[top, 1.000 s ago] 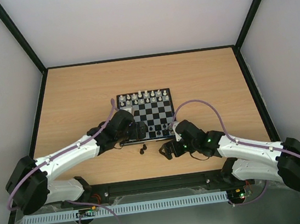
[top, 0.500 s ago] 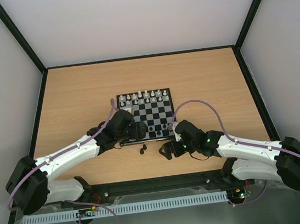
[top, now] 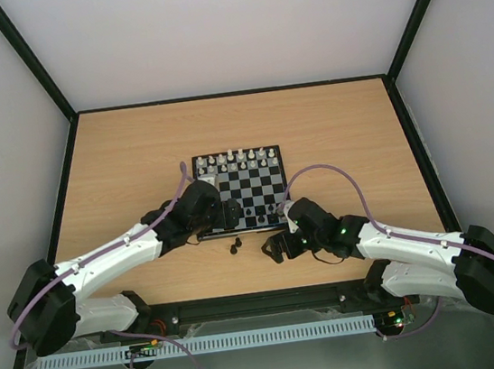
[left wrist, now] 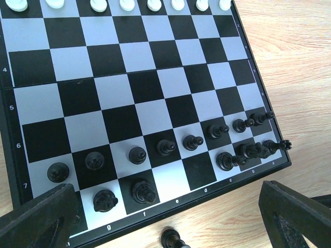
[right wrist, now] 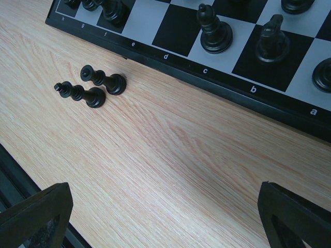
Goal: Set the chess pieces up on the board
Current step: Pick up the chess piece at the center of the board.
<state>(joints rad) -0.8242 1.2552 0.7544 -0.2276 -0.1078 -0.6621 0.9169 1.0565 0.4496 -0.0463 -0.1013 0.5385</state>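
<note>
Left gripper (left wrist: 165,212): jaws spread wide, nothing between them, hovering over near edge of board (left wrist: 129,93). Right gripper (right wrist: 165,217): jaws equally wide, empty, above bare table (right wrist: 181,155) just beside board. Black chess pieces (left wrist: 166,147) on near rows, white pieces (left wrist: 126,5) along far row. Two black pieces (right wrist: 111,81) off board, close together on table.

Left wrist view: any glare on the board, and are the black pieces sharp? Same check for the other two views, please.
Left wrist: no blown-out glare on the board, black pieces crisp, only the left hand's fingers dark and soft. Right wrist: two loose black pieces on the table sharp, shadows faint. Top external: evenly lit, but the pieces are too small to identify.
</note>
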